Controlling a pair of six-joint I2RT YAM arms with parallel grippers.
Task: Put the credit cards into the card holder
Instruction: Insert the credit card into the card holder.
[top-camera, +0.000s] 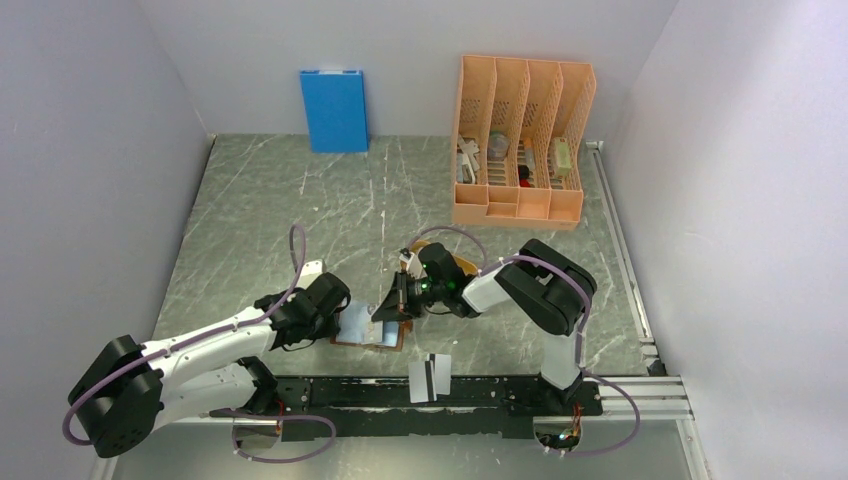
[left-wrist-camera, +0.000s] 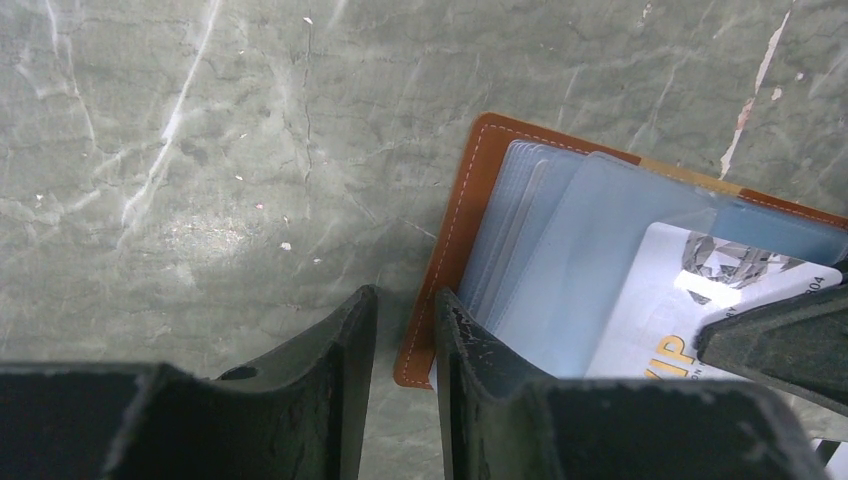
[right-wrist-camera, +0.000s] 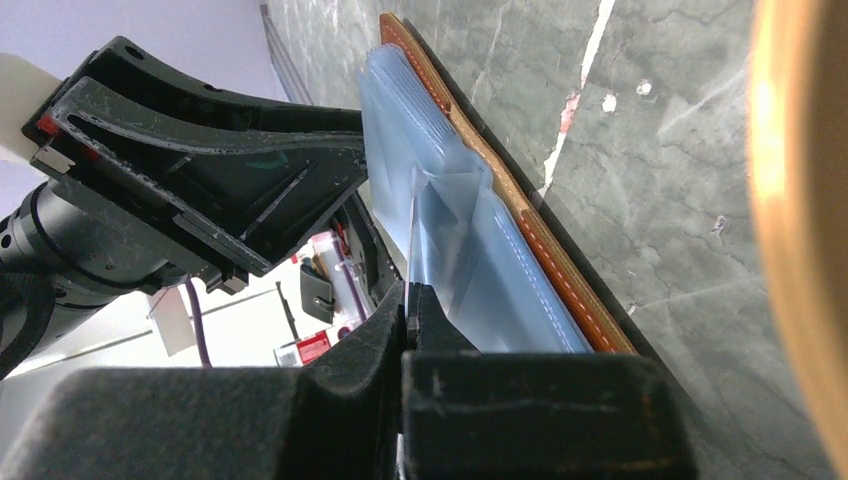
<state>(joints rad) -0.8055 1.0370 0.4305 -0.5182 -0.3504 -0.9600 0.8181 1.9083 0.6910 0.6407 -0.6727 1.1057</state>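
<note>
- Card holder (left-wrist-camera: 455, 230), brown stitched leather, lying open and flat on the grey-green marbled table (top-camera: 270, 200), lower centre of the overhead view, between the two grippers.
- Clear plastic sleeves (left-wrist-camera: 560, 230), a fanned stack inside the holder.
- White plastic card (left-wrist-camera: 650, 335) with gold lettering, lower right of the left wrist view, its upper end under a sleeve.
- Two overlapping white cards with black stripes (top-camera: 430, 377), apart from the holder, bottom centre of the overhead view, at the table's near edge.
- Left gripper (left-wrist-camera: 405, 310): jaws a narrow gap apart, clamping nothing; the holder's brown corner shows in the gap, one finger over the sleeves' edge.
- Right gripper (right-wrist-camera: 410, 300): jaws closed on a thin pale edge, apparently the white lettered card, though it is seen edge-on only.
</note>
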